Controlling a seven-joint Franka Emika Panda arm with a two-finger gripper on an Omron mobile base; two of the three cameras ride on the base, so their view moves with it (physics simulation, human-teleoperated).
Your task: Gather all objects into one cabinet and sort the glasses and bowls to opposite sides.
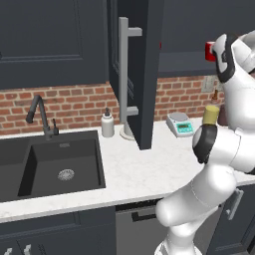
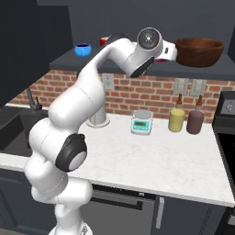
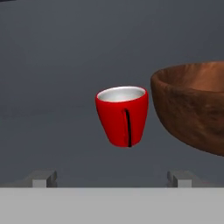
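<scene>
Hand view: my gripper (image 3: 112, 177), jaws fully spread and empty, faces a red cup (image 3: 122, 115) standing upright ahead of it, centred between the fingertips (image 3: 43, 178) and apart from them. A wide brown bowl (image 3: 194, 105) sits just beside the cup, on the cabinet shelf (image 2: 137, 69).

A red brick wall (image 1: 64, 104) backs the white marble counter (image 2: 151, 156) and black sink (image 1: 62, 162).

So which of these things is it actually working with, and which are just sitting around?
Part of the job:
red cup
brown bowl
blue bowl
navy cabinet door
open gripper

Just lying about:
kitchen scale
yellow canister
dark red canister
soap bottle
sink
</scene>
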